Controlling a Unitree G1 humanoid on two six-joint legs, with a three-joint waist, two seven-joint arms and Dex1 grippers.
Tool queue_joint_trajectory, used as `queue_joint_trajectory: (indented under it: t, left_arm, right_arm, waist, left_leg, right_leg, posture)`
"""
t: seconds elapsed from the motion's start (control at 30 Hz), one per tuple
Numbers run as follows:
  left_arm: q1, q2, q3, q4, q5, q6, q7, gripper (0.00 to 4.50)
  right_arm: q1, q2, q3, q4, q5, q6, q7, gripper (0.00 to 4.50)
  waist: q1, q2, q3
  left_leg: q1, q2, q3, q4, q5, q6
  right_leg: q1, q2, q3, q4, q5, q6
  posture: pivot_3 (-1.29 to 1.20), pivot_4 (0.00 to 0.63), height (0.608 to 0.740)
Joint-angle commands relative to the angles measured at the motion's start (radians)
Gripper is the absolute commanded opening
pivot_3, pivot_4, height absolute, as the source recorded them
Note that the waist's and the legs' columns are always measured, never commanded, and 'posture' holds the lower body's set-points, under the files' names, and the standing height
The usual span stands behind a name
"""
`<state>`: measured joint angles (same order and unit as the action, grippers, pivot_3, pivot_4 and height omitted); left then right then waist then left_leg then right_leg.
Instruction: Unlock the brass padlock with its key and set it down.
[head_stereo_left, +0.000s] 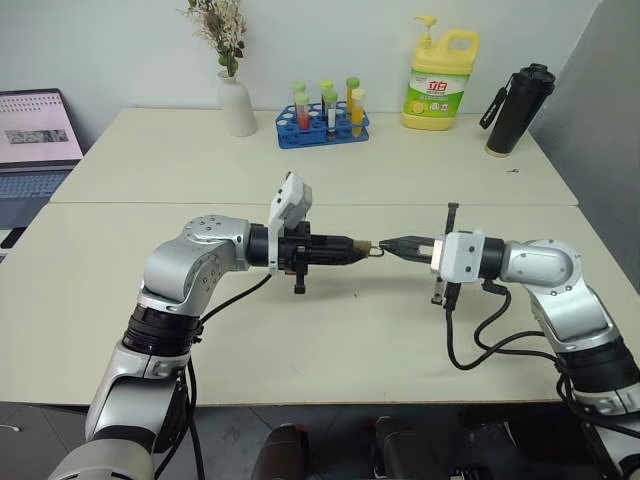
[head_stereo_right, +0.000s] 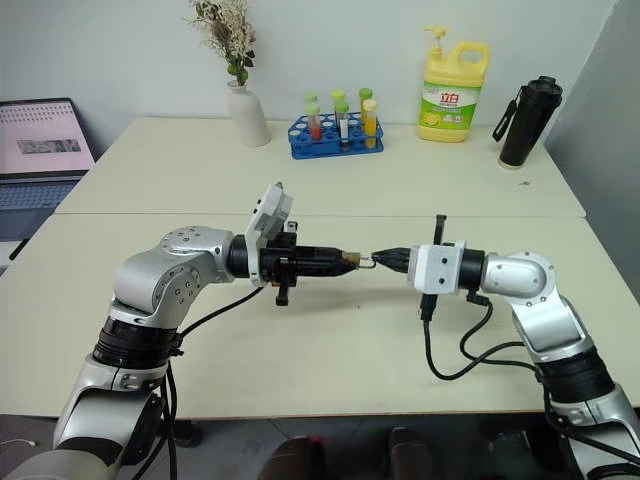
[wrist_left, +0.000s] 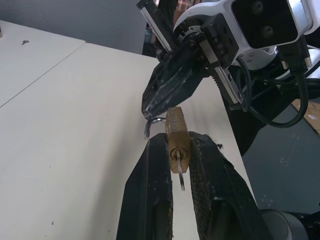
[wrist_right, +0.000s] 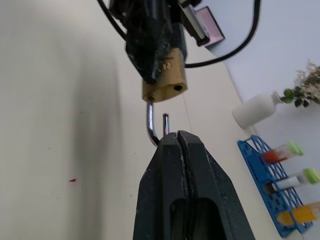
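The left gripper is squeezed shut on the brass padlock, with one black finger pressed on each flat side of the little gold body. The key sticks out of the bottom of the lock, back between the two fingers and toward the left wrist. The lock's long way runs straight out along those fingers, so its silver loop end points away from the left gripper and right at the right gripper. The right gripper is pinched shut beside the loop, called the shackle, and does not hold it. In the right wrist view one leg of the loop has come out of the body and its tip sits free just beside the pinched fingers, with an empty hole showing in the brass, so the lock looks open already. Both grippers meet nose to nose above the table, and only the left one holds the lock, so it is the nearer one. What seems left to do is lower the lock to the table and let go, and the loop could swing or slip while that happens. Some things are hard to see. The gripper fingers cover most of the gold body, the top of the loop is partly hidden behind the right fingertips in the right wrist view, and the key's ring cannot be made out.
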<state>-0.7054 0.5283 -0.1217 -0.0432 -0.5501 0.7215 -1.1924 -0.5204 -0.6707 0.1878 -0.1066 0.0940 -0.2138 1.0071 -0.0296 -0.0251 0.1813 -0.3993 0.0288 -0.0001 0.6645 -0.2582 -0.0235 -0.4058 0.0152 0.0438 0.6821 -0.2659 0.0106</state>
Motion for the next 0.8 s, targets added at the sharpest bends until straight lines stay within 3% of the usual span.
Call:
queue_joint_trajectory:
  t: [0.03, 0.37, 0.8]
  left_arm:
    - [-0.002, 0.017, 0.009, -0.048, -0.032, 0.001, -0.027, 0.16]
    - [0.010, 0.038, 0.019, -0.070, -0.062, 0.023, -0.042, 0.16]
    - [0.019, 0.039, 0.015, -0.052, -0.052, 0.016, -0.028, 0.16]
  right_arm:
    - [-0.021, -0.005, 0.004, 0.006, 0.026, -0.028, 0.049, 0.00]
    - [-0.037, 0.010, 0.023, 0.044, 0.071, -0.011, 0.147, 0.00]
    - [-0.032, 0.021, 0.010, 0.015, 0.101, 0.003, 0.158, 0.00]
  waist:
    - [0.000, 0.000, 0.000]
    - [0.000, 0.000, 0.000]
    - [0.000, 0.000, 0.000]
  left_leg:
    - [0.000, 0.000, 0.000, 0.000, 0.000, 0.000]
    - [0.000, 0.000, 0.000, 0.000, 0.000, 0.000]
    - [0.000, 0.000, 0.000, 0.000, 0.000, 0.000]
  right_leg:
    - [0.000, 0.000, 0.000, 0.000, 0.000, 0.000]
    - [0.000, 0.000, 0.000, 0.000, 0.000, 0.000]
    - [0.000, 0.000, 0.000, 0.000, 0.000, 0.000]
  posture:
    - [0.00, 0.150, 0.740]
    - [0.00, 0.150, 0.740]
    - [0.00, 0.150, 0.740]
